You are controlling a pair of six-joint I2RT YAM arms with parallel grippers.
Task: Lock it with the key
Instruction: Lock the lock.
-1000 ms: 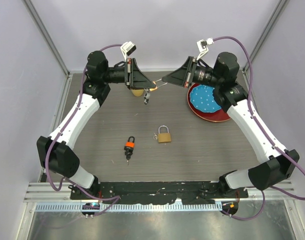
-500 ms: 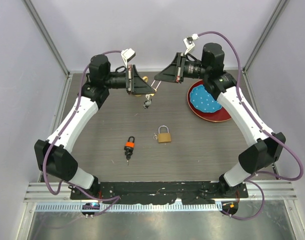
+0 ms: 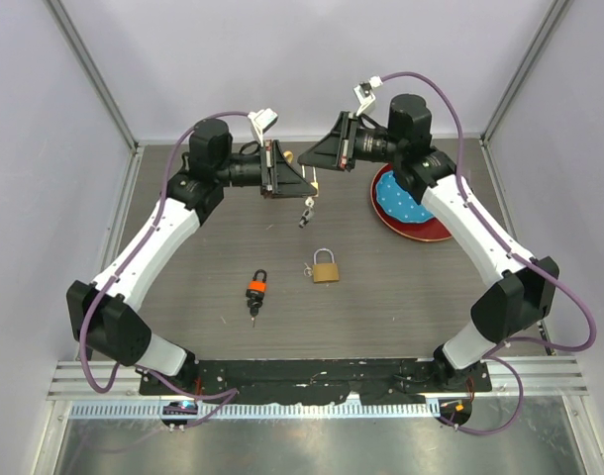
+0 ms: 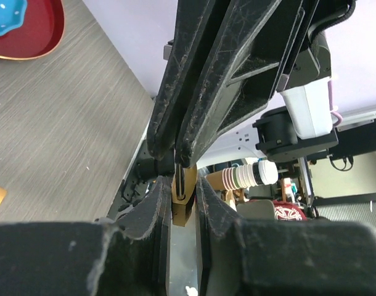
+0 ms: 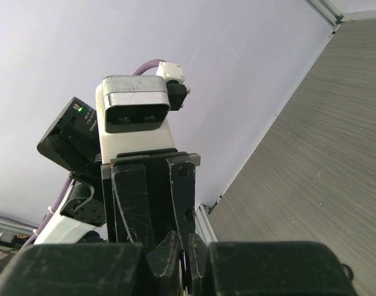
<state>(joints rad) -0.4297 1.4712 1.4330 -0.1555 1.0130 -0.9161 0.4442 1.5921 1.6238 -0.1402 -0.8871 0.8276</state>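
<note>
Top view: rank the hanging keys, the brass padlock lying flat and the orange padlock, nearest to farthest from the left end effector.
1. Hanging keys: dangling just below the left end effector.
2. Brass padlock: centre, slightly to the right.
3. Orange padlock: toward the near edge, on the left.

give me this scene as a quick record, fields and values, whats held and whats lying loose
left end effector: raised at the back, shut on a brass-coloured piece
right end effector: raised, tips close to the left's; grip unclear
keys: hanging below the two tips
lying loose: brass padlock, orange padlock, apart
red plate: far right, blue thing on it
</note>
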